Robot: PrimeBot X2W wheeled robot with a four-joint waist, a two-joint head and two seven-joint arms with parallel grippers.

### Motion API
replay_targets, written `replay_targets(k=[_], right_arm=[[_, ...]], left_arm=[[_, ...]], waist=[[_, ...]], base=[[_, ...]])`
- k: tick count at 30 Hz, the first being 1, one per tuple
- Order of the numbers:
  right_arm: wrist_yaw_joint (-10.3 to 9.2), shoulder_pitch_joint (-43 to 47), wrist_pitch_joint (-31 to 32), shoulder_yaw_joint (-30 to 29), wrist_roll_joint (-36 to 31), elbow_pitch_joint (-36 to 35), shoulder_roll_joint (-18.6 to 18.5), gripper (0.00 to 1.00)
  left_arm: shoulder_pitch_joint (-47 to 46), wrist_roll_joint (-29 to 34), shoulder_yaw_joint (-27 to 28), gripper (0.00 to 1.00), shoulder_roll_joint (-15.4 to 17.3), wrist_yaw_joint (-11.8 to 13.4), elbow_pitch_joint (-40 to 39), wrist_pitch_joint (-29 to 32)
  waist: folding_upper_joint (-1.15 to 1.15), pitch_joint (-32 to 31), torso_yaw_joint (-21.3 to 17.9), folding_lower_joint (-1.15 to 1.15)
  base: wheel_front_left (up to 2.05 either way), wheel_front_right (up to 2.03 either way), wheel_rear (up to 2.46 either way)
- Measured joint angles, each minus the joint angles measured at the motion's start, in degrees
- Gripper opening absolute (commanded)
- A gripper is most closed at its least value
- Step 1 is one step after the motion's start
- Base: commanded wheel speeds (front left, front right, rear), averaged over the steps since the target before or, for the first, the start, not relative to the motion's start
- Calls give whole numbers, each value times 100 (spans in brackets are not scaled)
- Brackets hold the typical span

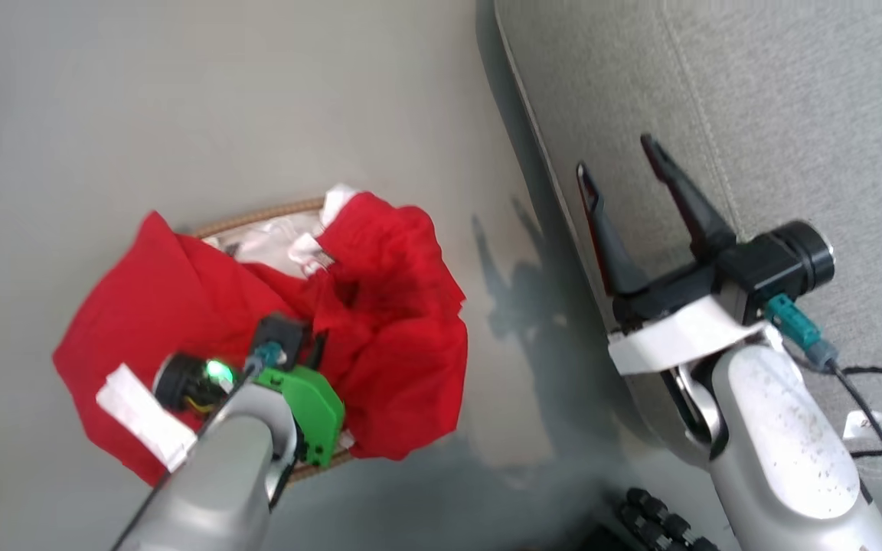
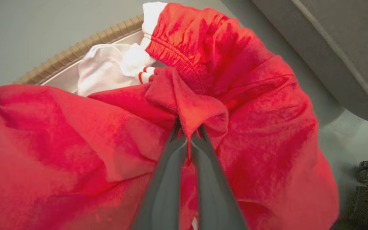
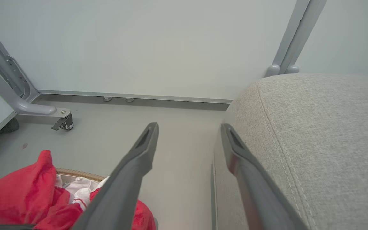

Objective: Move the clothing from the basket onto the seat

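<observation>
Pinching a raised fold of bright red soft clothing (image 1: 395, 337) between its two dark fingers, the left gripper (image 2: 188, 134) is clamped tight on the fabric above the oval basket (image 1: 257, 220) with the brown woven rim, at 7 o'clock in the head view. Red garments heap in the basket and drape over its rim, above a smooth pale grey floor (image 1: 181, 92). White fabric (image 2: 104, 68) shows at the pile's 12 o'clock. The right gripper (image 1: 615, 157), fingers spread wide and holding nothing, hovers at 3 o'clock over the edge of the large grey woven-fabric seat (image 1: 793, 115) with its stitched seam. A plain pale wall (image 3: 158, 41) and a grey metal frame on a caster (image 3: 64, 123) stand beyond.
</observation>
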Motion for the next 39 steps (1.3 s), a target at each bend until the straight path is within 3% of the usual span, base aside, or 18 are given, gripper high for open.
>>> replay_targets(k=[12,25,39], right_arm=[[0,740,0,-26,-123,388,1,100],[0,1448,0,-36,-103,625,1,100],[0,1868,0,90,-205,808,-1,100]], left_arm=[[1516,97,1027,0,-43,97,-1600,1],[2158,328,1907,0,-220,29,-3098,1],[2054,-114,1892,0,-247,3,-4951,0]], waist=[[0,-1420,387,0],[0,-2710,696,-1],[0,-3491,919,-1]], base=[[0,0,0],[0,0,0],[0,0,0]])
